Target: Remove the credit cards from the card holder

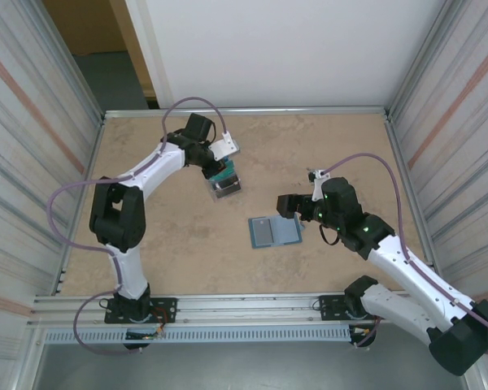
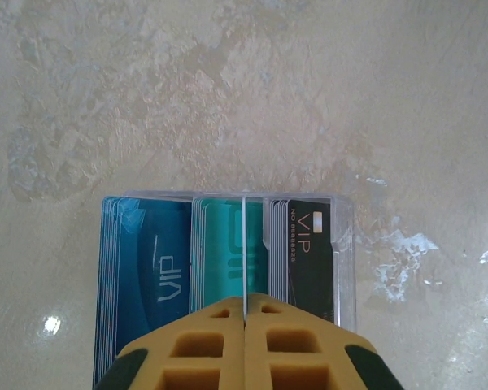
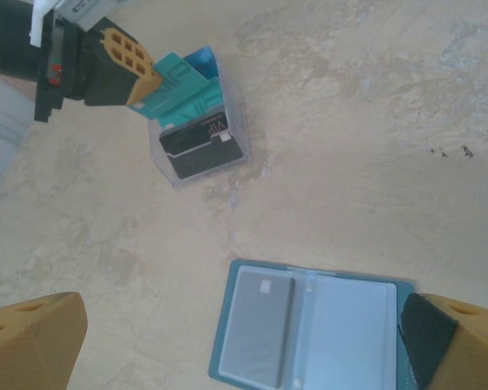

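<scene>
Two grippers divide the tan table [image 1: 187, 260]. Nearer the work, the right gripper [image 3: 240, 337], jaws spread wide, hangs at the far-right corner of the card holder [image 3: 350, 325], which lies open and flat mid-table, its long axis running across the gap between those jaws, a pale card [image 3: 260, 325] in one pocket. The left gripper [image 2: 244, 317] (well apart, over a clear box [image 2: 344, 236]) is clamped on a teal card [image 3: 183, 81].
</scene>
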`<move>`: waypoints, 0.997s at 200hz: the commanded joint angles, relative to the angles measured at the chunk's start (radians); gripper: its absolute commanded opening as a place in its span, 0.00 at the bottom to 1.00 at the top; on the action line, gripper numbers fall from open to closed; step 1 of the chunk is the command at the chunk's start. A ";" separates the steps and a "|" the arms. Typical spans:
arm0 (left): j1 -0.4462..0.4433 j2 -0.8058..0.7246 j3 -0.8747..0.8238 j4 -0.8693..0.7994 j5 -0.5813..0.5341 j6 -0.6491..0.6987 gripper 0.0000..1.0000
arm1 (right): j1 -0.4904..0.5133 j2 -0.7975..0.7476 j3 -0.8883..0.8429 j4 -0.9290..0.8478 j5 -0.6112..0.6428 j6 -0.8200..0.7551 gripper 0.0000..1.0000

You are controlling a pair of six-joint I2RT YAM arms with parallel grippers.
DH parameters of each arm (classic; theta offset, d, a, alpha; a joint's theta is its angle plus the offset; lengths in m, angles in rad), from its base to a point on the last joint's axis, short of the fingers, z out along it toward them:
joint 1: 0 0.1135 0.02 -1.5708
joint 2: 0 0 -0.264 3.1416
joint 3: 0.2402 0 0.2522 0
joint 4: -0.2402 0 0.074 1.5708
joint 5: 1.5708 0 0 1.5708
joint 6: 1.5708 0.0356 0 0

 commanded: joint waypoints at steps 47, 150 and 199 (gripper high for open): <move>0.009 0.057 0.062 -0.053 -0.010 0.059 0.00 | -0.006 -0.057 0.012 -0.024 0.051 0.022 0.99; 0.010 0.121 0.118 -0.074 -0.076 0.040 0.02 | -0.006 -0.084 -0.009 -0.026 0.059 0.035 0.99; 0.011 0.101 0.155 -0.125 -0.048 0.001 0.29 | -0.005 -0.084 -0.016 -0.016 0.052 0.037 0.99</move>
